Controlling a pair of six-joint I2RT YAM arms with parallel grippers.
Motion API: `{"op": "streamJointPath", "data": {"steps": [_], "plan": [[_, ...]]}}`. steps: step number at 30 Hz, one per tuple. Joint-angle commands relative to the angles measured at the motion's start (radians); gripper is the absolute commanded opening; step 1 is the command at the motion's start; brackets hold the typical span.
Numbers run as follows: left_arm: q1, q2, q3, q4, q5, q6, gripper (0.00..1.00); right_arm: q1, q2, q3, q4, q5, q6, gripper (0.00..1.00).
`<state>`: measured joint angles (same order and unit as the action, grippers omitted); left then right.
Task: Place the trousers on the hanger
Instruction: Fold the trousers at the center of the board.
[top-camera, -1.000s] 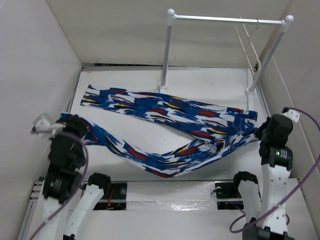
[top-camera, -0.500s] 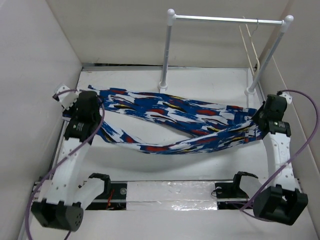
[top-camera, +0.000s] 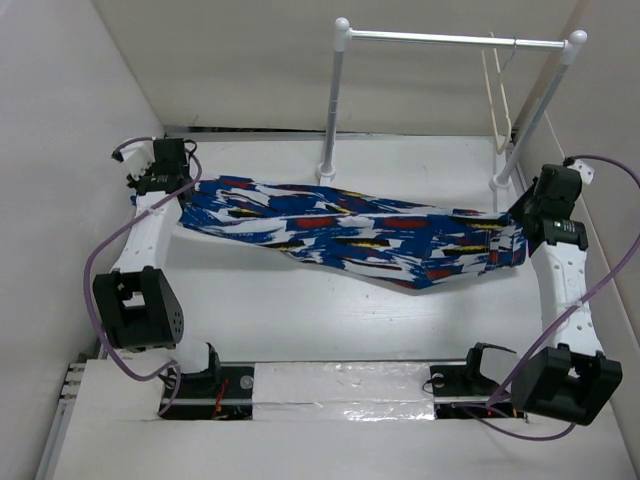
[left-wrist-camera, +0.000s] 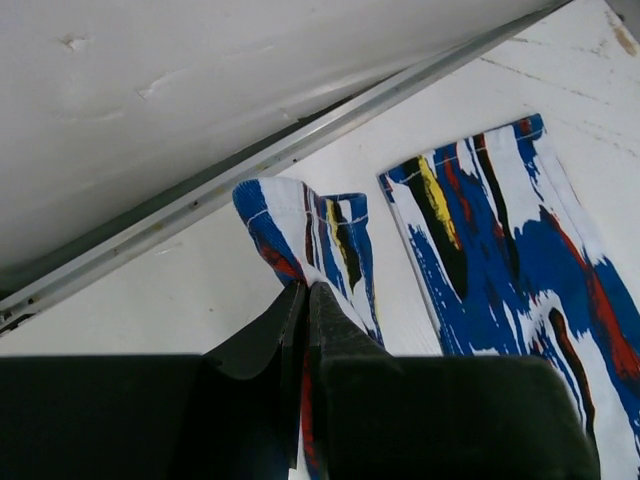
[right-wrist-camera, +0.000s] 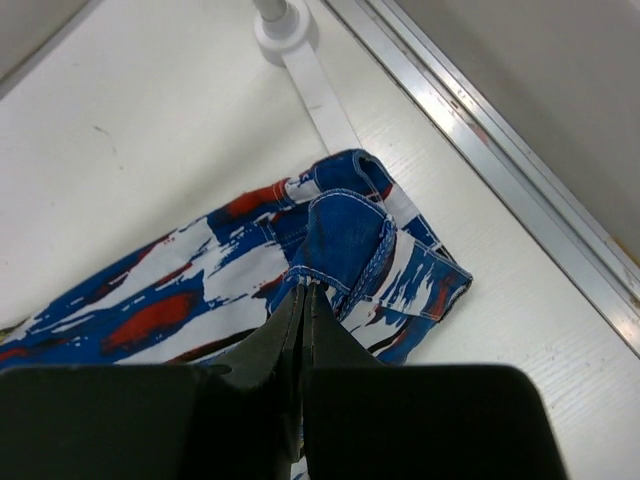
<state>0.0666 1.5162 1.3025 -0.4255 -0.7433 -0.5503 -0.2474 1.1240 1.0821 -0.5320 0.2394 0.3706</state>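
The trousers (top-camera: 350, 232), bright blue with white, red, black and yellow splashes, stretch across the table between both arms. My left gripper (top-camera: 186, 190) is shut on a leg hem (left-wrist-camera: 310, 235) at the far left. At the right, my right gripper (top-camera: 520, 232) is shut on the waistband (right-wrist-camera: 345, 235). A second leg end (left-wrist-camera: 500, 230) lies flat beside the left fingers. The hanger (top-camera: 497, 90), thin and cream, hangs by its hook from the rail at the back right.
A white two-post rack (top-camera: 335, 100) with a metal rail (top-camera: 450, 40) stands at the back of the table; its right post foot (right-wrist-camera: 285, 25) is just beyond the waistband. White walls close in on both sides, with a metal strip (left-wrist-camera: 300, 150) along the table's far edge.
Both arms have reached away from their bases, carrying the held leg toward the other leg. The trousers are now pulled out straight between the grippers.
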Motion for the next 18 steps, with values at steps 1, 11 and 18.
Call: {"op": "streamJointPath", "data": {"steps": [1, 11, 18], "plan": [[0.087, 0.021, 0.078, 0.005, 0.038, 0.010, 0.00, -0.019, 0.022, 0.055, 0.102, 0.040, -0.013, 0.00], [0.137, 0.223, 0.240, -0.019, 0.094, 0.006, 0.00, -0.059, 0.149, 0.042, 0.182, 0.024, -0.001, 0.00], [0.137, 0.376, 0.427, -0.029, 0.091, 0.039, 0.01, -0.078, 0.232, 0.075, 0.237, 0.023, 0.001, 0.00]]}}
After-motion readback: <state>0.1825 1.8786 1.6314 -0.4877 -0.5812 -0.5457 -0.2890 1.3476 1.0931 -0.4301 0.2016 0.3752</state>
